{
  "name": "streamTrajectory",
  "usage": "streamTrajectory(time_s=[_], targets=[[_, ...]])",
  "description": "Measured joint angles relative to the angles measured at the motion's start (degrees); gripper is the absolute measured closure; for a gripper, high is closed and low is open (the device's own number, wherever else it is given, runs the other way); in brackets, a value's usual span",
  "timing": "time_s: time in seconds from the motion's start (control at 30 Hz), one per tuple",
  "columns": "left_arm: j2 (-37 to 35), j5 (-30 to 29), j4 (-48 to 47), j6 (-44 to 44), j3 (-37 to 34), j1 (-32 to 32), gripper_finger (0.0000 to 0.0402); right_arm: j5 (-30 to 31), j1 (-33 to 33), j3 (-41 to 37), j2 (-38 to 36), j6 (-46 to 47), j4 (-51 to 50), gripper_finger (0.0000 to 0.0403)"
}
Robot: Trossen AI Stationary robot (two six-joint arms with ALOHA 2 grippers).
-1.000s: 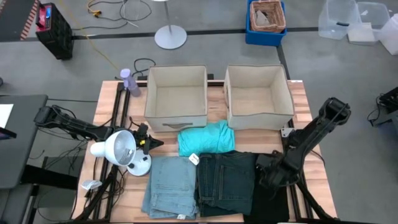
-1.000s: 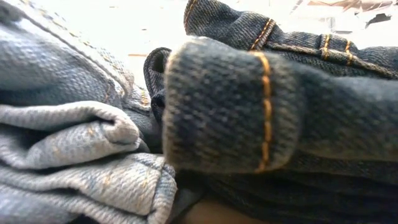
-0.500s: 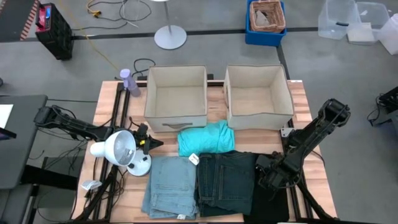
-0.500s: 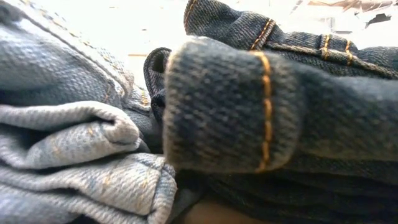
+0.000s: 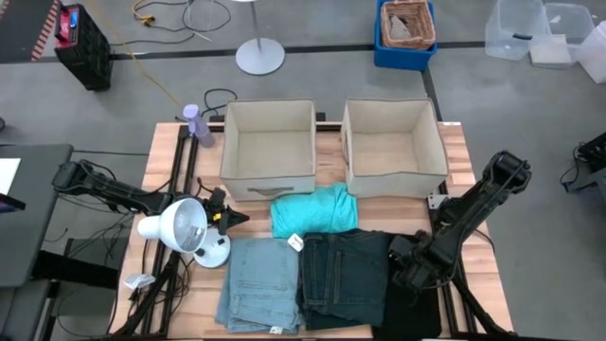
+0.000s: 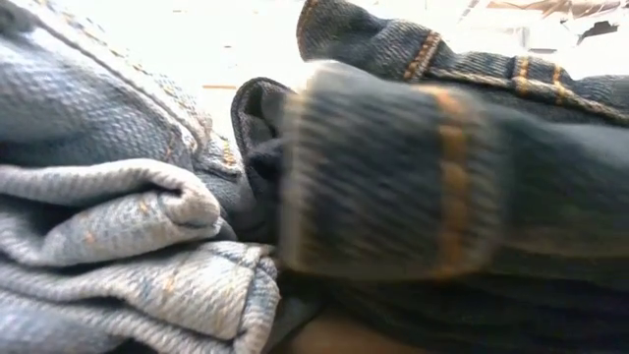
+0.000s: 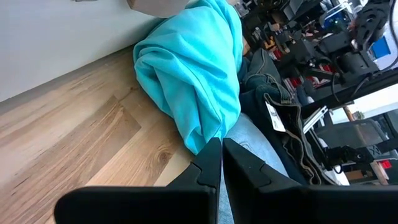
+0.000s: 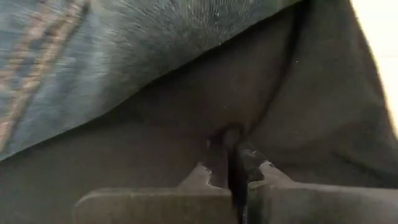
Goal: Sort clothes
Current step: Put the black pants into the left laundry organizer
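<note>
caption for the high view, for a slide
Right gripper at the dark jeans' edge; light jeans and teal shirt lie before two beige boxes.

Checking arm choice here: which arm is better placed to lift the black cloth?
Right. Its gripper is down on the black cloth, fingers pinched shut on a fold. The left gripper rests near the teal shirt.

The right gripper (image 5: 405, 258) is held low at the table's right front, reached down from an arm bent at the elbow near the right edge, and its fingers (image 8: 219, 163) are seen pressed together on a fold of dark fabric. The left gripper (image 7: 221, 163) is parked at the table's left side, fingertips closed against each other with nothing between them.
</note>
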Motion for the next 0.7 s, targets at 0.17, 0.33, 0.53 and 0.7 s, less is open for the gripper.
streamTrajectory(time_s=[0.17, 0.33, 0.53, 0.7], targets=[[0.0, 0.02, 0.03, -0.22, -0.02, 0.0, 0.0391, 1.53, 1.07, 5.54, -2.01, 0.03, -10.05, 0.0402], [0.02, 0.02, 0.01, -0.79, -0.02, 0.0, 0.0391, 1.67, 1.17, 10.17, -3.29, 0.26, -18.34, 0.0402], [0.02, 0.02, 0.0, -0.79, -0.02, 0.02, 0.0391, 1.85, 1.17, 16.21, -3.39, -0.45, -25.7, 0.0403], [0.02, 0.02, 0.02, -0.87, -0.02, 0.0, 0.0391, 2.12, 1.63, 21.54, -3.43, -0.42, -32.57, 0.0403]])
